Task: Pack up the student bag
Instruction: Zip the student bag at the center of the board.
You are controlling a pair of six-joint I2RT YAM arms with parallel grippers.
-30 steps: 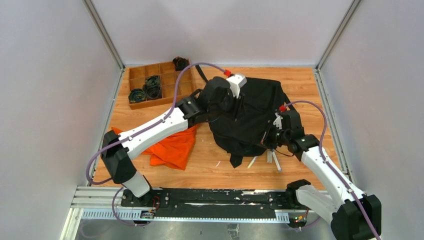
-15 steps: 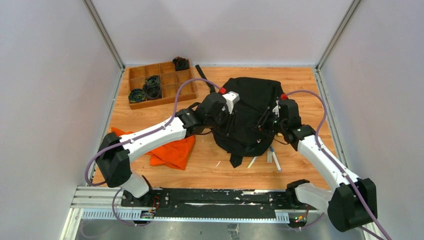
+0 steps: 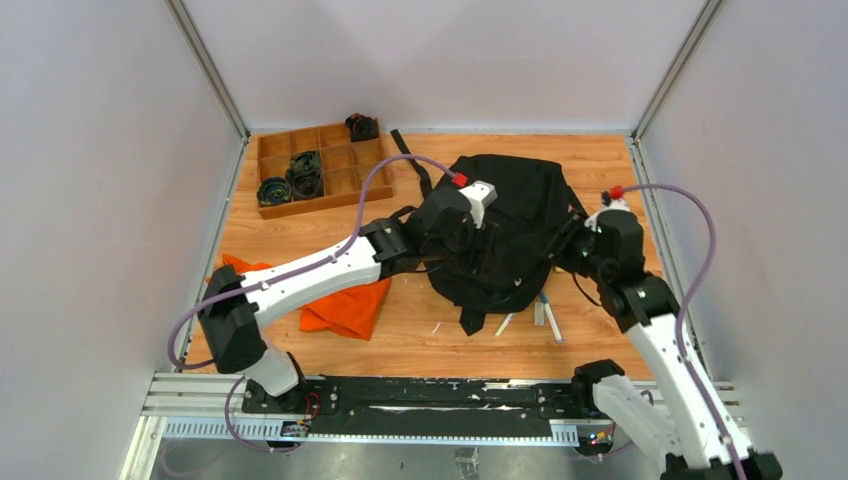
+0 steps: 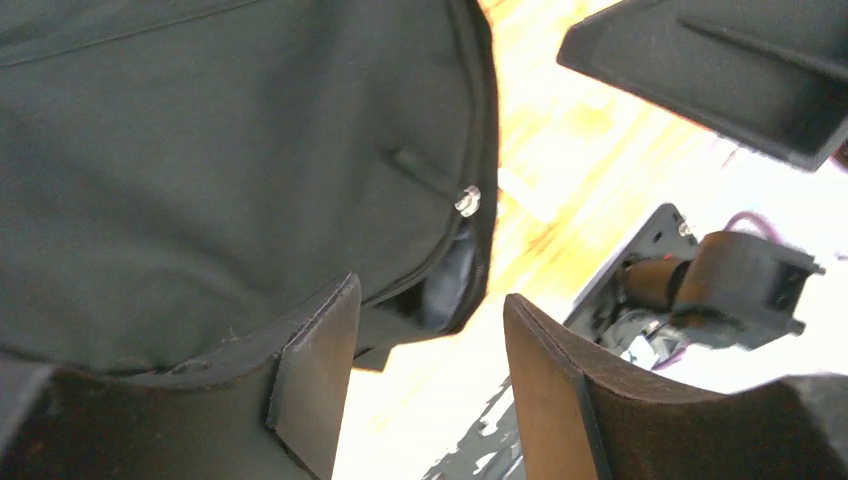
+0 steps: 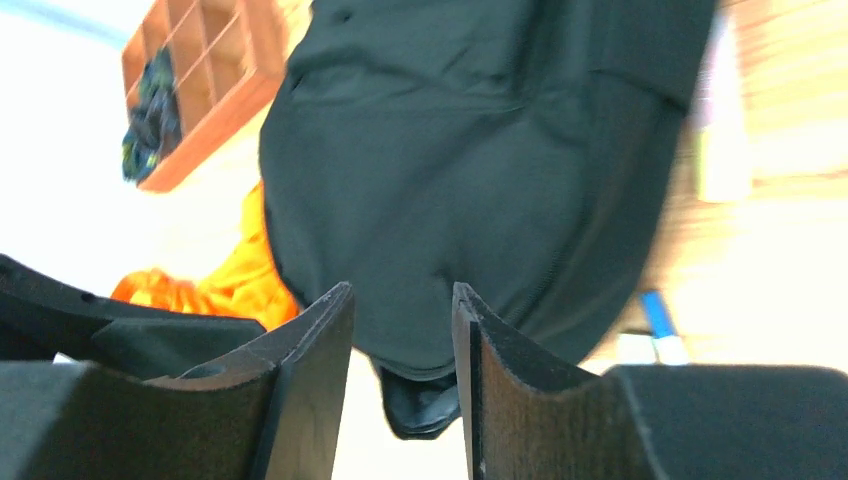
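Observation:
The student bag point(image 3: 515, 215) is a black backpack lying bunched in the middle of the table, with a strap end point(image 3: 472, 320) trailing toward me. My left gripper point(image 3: 463, 236) hovers over the bag's left part. In the left wrist view it point(image 4: 430, 390) is open and empty, with the bag point(image 4: 220, 150) and its zip pull point(image 4: 467, 200) beyond it. My right gripper point(image 3: 578, 245) is at the bag's right edge. In the right wrist view it point(image 5: 403, 385) is open with a narrow gap and holds nothing, the bag point(image 5: 470, 170) ahead of it.
An orange cloth point(image 3: 345, 300) lies left of the bag, partly under my left arm. A wooden compartment tray point(image 3: 335, 180) with dark parts stands at the back left. Pens point(image 3: 545, 318) lie on the table just in front of the bag.
My right gripper rose from the bag's near right corner and drew back to its right edge. My left gripper moved nearer me over the bag. The bag lies much as before.

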